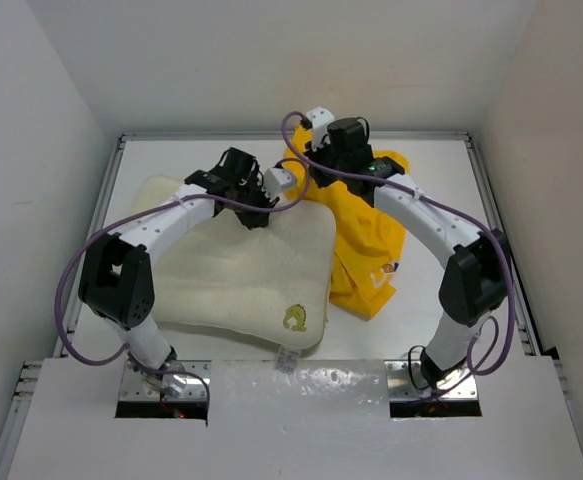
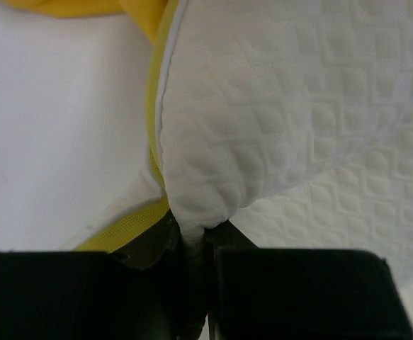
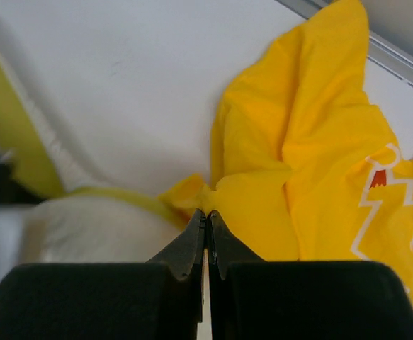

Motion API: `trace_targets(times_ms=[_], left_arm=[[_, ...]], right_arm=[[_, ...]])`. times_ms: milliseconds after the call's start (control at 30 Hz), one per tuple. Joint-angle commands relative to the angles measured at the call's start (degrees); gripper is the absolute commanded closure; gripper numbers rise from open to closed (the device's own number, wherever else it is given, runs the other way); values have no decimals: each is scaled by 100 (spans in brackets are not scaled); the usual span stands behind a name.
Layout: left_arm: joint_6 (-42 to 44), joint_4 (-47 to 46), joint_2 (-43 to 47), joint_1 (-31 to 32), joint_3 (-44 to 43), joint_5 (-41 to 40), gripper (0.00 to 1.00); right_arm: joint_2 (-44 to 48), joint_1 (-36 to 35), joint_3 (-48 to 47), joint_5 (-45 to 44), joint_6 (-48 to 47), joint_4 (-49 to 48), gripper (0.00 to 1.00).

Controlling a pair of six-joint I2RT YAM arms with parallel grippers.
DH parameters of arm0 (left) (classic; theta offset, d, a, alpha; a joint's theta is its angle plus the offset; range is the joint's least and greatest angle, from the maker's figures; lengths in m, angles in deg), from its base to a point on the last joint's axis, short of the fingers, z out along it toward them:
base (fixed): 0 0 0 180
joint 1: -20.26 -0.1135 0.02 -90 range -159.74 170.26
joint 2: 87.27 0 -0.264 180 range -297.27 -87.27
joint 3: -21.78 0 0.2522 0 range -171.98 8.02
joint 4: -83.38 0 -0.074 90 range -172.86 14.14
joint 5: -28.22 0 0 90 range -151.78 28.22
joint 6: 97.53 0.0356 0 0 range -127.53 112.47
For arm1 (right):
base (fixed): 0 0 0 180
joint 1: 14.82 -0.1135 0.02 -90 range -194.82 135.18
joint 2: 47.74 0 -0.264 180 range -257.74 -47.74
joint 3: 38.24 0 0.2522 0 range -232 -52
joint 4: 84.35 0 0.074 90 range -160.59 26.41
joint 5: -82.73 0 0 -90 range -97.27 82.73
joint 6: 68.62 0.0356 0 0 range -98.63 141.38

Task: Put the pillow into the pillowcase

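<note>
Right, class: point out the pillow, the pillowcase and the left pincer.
pillow (image 1: 241,270), top view, middle of its dimpled face.
pillowcase (image 1: 363,262), top view, crumpled yellow cloth right of the pillow.
left pincer (image 2: 197,237), left wrist view, between its tips at the pillow's edge.

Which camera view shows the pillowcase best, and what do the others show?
The top external view: the whole pillowcase lies right of the pillow, partly under the right arm. The right wrist view shows one bunched part close up; the left wrist view only a yellow sliver.

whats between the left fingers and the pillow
Nothing. In the left wrist view the left gripper has its fingers shut directly on an edge of the pillow, with no gap.
</note>
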Motion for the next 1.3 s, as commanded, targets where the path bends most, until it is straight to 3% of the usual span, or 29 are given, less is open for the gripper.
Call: trace_targets(times_ms=[0, 233, 533, 667, 767, 867, 933, 967, 1033, 1067, 1100, 1133, 1167, 1267], left_arm=[[-878, -1395, -43, -58, -119, -1103, 100], [-1388, -1624, -52, -216, -234, -2017, 100], [-835, -1027, 115, -366, -163, -2211, 100], [-931, -843, 185, -436, -303, -2124, 100], [-958, -772, 229, -436, -409, -2123, 100], [-896, -937, 142, -436, -288, -2158, 100], [-791, -1105, 98, -436, -129, -2220, 100], [-773, -1358, 89, -445, 115, -2290, 100], [-764, -1466, 71, -436, 258, -2273, 100], [-773, -1466, 54, -436, 319, -2238, 100], [-799, -1466, 36, -453, 337, -2220, 100], [-826, -1466, -25, -471, 381, -2168, 100], [-843, -1466, -60, -489, 390, -2141, 100], [-887, -1510, -157, -550, 452, -2124, 100]], right_arm=[[268, -256, 60, 210, -499, 356, 100], [400, -265, 227, 36, -886, 1244, 100], [480, -107, -246, -378, -886, 1200, 100], [321, -98, -362, -1019, -1096, 1289, 100], [-3, -168, -598, -1012, -1360, 1306, 100], [-521, -195, -1317, -529, -1117, 1280, 33], [-715, -168, -1933, -457, -704, 1648, 16], [-629, -151, -1726, -475, -597, 1684, 16], [-217, 7, -911, -562, -230, 1282, 19], [298, 51, 77, -624, -122, 723, 29], [530, 112, 504, -677, 0, 430, 50], [689, 113, 874, -677, 167, 218, 83], [786, 104, 1226, -556, 212, 42, 87], [420, 87, 1212, -72, 493, 224, 82]])
